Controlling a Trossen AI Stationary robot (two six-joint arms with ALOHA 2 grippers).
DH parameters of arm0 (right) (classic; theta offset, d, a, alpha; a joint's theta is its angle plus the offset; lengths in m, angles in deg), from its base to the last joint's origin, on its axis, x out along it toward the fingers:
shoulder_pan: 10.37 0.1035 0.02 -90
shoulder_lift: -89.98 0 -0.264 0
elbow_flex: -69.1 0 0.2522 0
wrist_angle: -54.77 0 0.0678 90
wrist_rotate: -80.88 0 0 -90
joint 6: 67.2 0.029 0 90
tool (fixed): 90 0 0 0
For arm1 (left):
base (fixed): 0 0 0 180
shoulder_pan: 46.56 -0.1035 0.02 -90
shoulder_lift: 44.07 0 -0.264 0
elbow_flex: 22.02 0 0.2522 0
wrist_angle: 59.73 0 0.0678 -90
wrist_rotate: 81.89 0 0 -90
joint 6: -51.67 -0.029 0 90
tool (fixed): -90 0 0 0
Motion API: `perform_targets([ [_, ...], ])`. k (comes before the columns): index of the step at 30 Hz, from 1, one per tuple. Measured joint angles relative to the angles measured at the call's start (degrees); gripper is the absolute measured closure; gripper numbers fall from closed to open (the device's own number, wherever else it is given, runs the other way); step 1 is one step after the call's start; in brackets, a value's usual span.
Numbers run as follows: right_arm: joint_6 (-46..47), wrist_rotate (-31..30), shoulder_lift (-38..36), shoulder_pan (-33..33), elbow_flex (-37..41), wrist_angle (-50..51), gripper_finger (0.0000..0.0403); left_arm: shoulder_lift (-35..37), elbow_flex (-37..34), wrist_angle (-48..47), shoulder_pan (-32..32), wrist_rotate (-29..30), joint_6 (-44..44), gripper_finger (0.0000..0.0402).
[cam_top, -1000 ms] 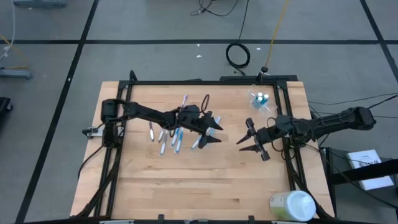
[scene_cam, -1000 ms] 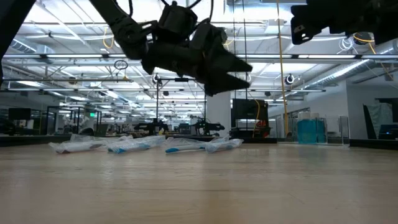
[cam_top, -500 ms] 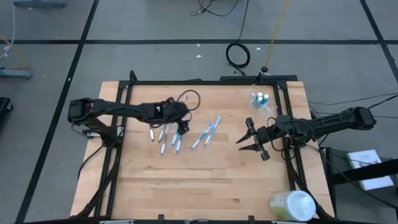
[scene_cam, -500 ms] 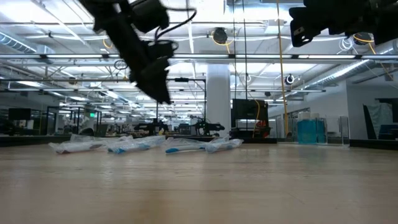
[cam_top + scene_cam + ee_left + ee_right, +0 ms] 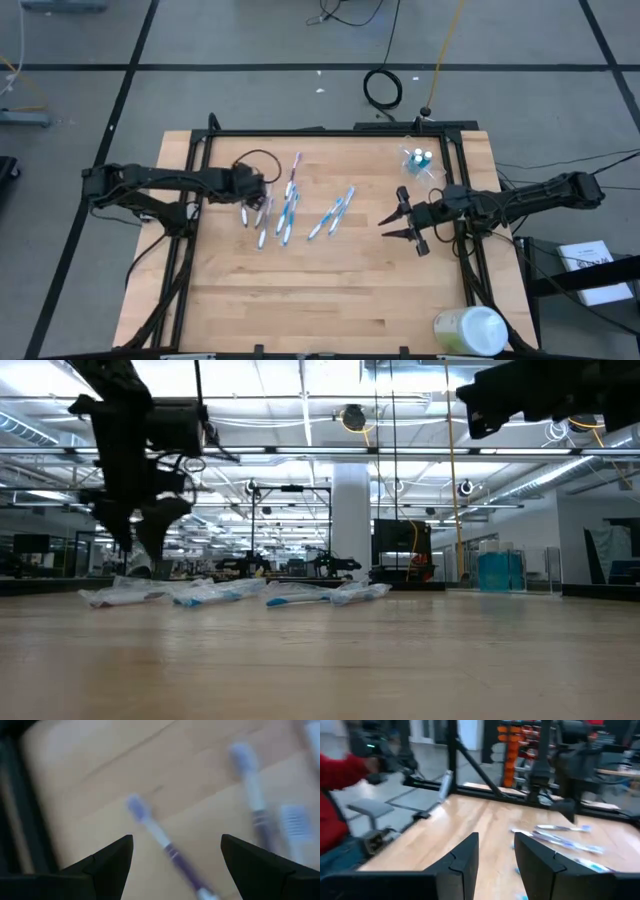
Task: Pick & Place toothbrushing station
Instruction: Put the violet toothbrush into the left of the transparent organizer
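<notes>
From where I am standing, the large green-and-white container [image 5: 471, 331] is sitting nearest, at the desk's [image 5: 330, 290] front right corner, well apart from everything else. Farther in, the right gripper [image 5: 405, 227] is hanging above the right side of the desk with its jaws parted and nothing between them; the nearest toothbrushes [image 5: 332, 213] are lying on the wood off toward the middle, apart from those jaws. Across the middle, the main scatter of blue, white and purple toothbrushes [image 5: 284, 212] is lying flat on the desk. The left gripper [image 5: 254, 193] is hovering just at the left edge of that scatter, jaws spread wide and empty; in its wrist view a purple toothbrush [image 5: 167, 851] is lying on the wood below, between the two fingers [image 5: 107, 865] but not touched by them. Farthest back, near the right rear corner, the clear cup [image 5: 420, 161] is standing with white-capped teal bottles in it.
</notes>
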Motion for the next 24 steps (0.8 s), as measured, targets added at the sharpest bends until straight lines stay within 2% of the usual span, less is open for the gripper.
perform_targets([
  [3,0.0,-2.0,0.0,0.0,0.0,0.6,0.0287,-0.3,0.0,-5.7,0.0,-0.6,9.8,0.0096],
  [6,0.0,-1.8,0.0,0.0,0.0,0.7,0.0287,-1.1,-1.0,-6.4,0.0,-3.1,14.7,0.0096],
  [12,0.1,-1.8,0.0,0.0,0.0,0.7,0.0287,-2.0,-7.2,-1.1,0.0,-9.9,19.0,0.0096],
  [17,0.1,-1.8,0.0,0.0,0.0,0.5,0.0287,-1.6,-11.0,5.1,0.9,-9.8,21.0,0.0096],
  [24,0.2,-1.8,0.0,0.0,0.0,0.2,0.0287,-1.7,-11.3,5.5,3.0,-9.7,21.6,0.0102],
])
